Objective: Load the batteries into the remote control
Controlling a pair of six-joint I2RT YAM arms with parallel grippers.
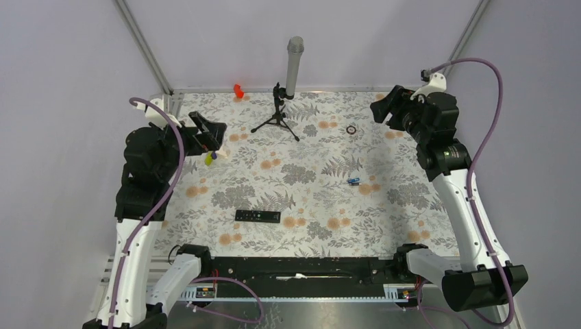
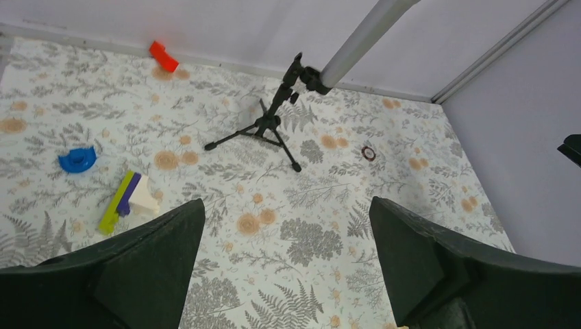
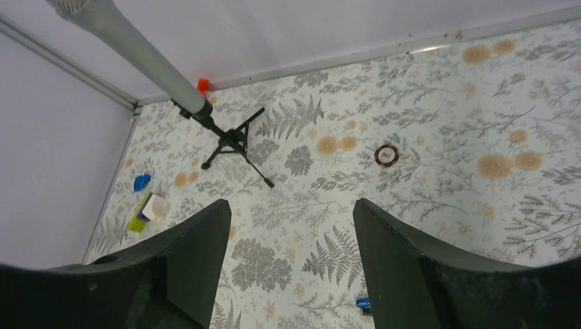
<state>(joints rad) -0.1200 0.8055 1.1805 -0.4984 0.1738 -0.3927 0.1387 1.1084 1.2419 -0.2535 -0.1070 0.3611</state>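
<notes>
Since the batteries (image 1: 353, 181) lie right of middle on the desk (image 1: 411, 205), nearer your right hand (image 1: 381, 110) than your left hand (image 1: 211, 134), both spread wide and empty, reach from there; the remote control (image 1: 257, 216) lies crosswise left of them.

From above, the batteries (image 1: 353, 181) are too small to count, and the buttons of the remote control (image 1: 257, 216) cannot be made out. The left gripper (image 1: 214, 137) covers part of the coloured blocks (image 1: 209, 158) there. In both wrist views the upper edge cuts off the grey tube (image 2: 363, 31) on the tripod (image 2: 264, 127), and the lower edge cuts off the fingers (image 3: 425, 274).
</notes>
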